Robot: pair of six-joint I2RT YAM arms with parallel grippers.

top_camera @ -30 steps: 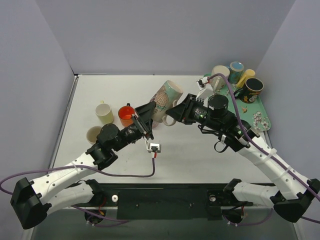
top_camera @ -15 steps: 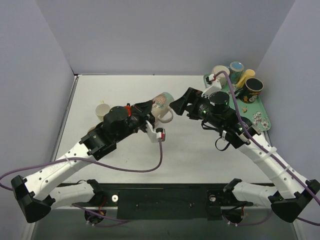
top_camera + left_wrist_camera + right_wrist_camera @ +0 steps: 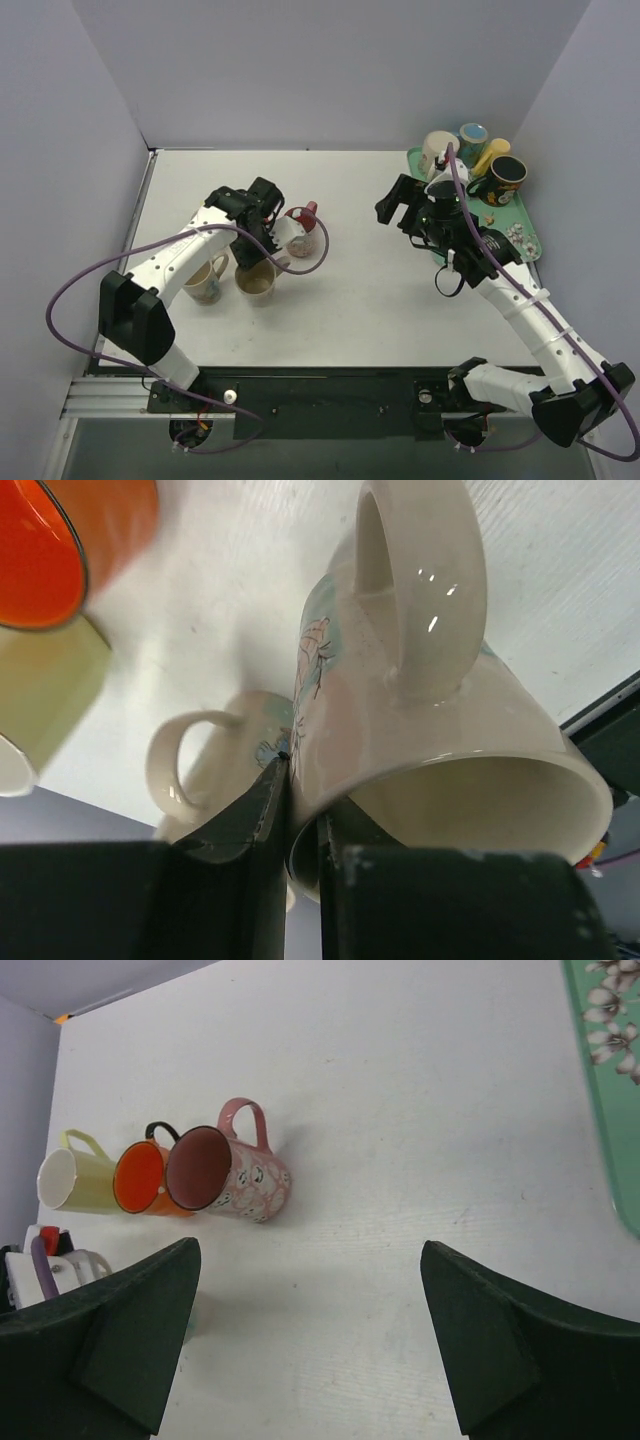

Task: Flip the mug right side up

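1. Since a second ago, our left gripper (image 3: 300, 802) has swung the cream seashell-print ceramic mug (image 3: 258, 283) left and down; our right gripper (image 3: 305, 1345) has backed off, jaws wide, empty.
2. Left jaws pinch the mug's rim wall; it hangs mouth roughly upward, beside another cream mug (image 3: 205, 287).
3. We judge placing is in hand: next, seat its base flat, then release.

White table (image 3: 370, 300), green flowered tray (image 3: 525, 240) at its right edge, pink mug (image 3: 235, 1175), orange mug (image 3: 140, 1178), yellow mug (image 3: 85, 1182) side by side toward the left.
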